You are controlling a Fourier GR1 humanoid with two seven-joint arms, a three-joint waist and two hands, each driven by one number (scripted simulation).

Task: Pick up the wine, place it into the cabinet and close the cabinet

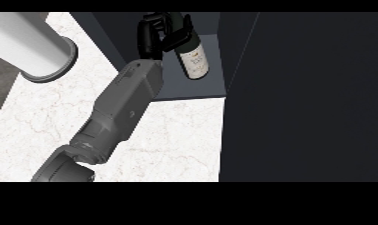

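The wine bottle (193,59) was inside the cabinet (199,89), held roughly upright but leaning, w/ its neck up & its labelled body down toward the shelf floor. Whether it rested on the shelf floor or hung just above it couldn't be told.

Risks, as a judgement: the bottle was leaning rather than fully upright, so on letting go it could roll or slide toward the near lip & off onto the counter (184,139). The dark cabinet door (310,94) stood open at the right, close by the bottle; swinging it shut w/ the bottle near the front edge could knock the bottle or jam on it. Pulling the arm out carelessly could also drag the bottle along.

Pose: the one arm in view came up from the lower left, forearm stretched diagonally over the counter into the cabinet opening. From its place in the view I took it for the left hand (156,31). Its fingers were curled round the bottle's neck/shoulder, at the upper end. The right hand didn't show. A grey cylinder (37,49) stood at the far left, well apart.
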